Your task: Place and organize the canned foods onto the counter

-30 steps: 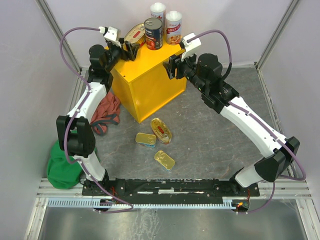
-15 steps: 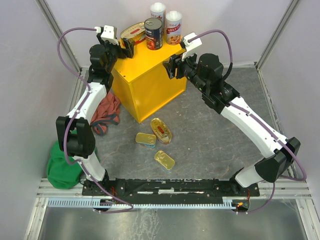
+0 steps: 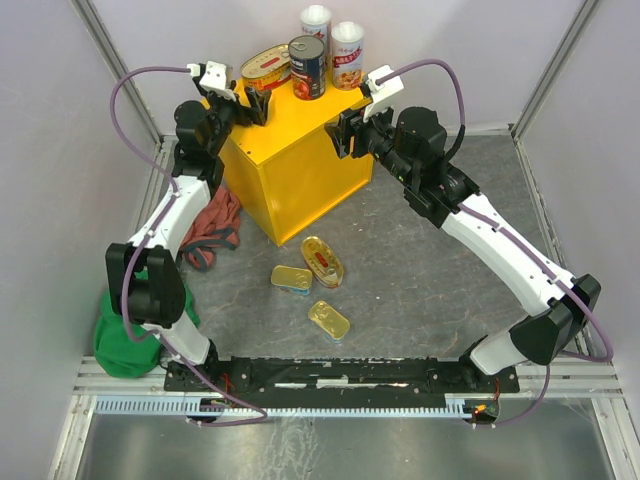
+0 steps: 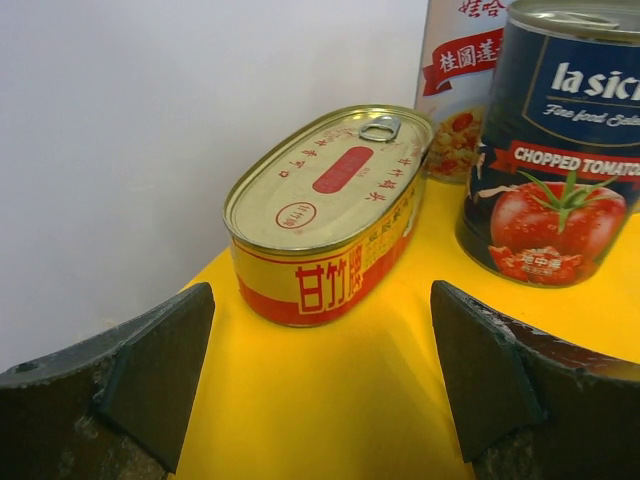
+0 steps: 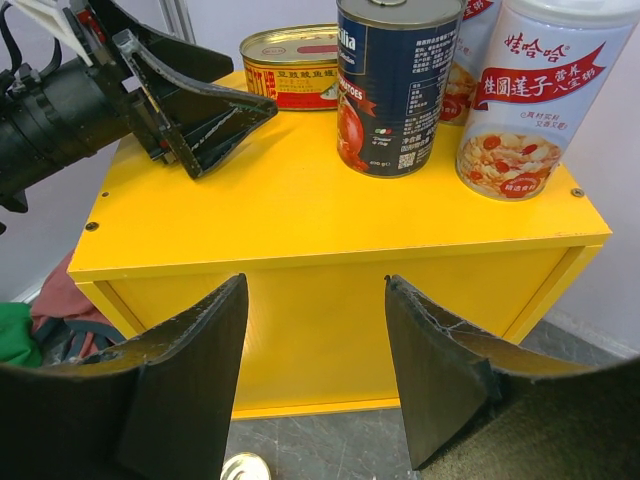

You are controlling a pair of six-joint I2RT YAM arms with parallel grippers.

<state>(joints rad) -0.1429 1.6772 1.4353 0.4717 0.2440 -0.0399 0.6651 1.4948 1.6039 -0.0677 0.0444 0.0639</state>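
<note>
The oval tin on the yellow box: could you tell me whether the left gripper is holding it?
No, the left gripper stands open, short of the oval tin.

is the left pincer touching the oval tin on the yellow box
Apart. The left wrist view shows the left pincer open, both fingers clear of the oval tin, with bare yellow box top showing in the gaps.

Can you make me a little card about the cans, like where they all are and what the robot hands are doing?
On the yellow box: oval tin, dark tomato can, two tall white-topped cans
On the floor: three gold tins
Left gripper: open, empty, facing the oval tin
Right gripper: open, empty, in front of the box
</note>
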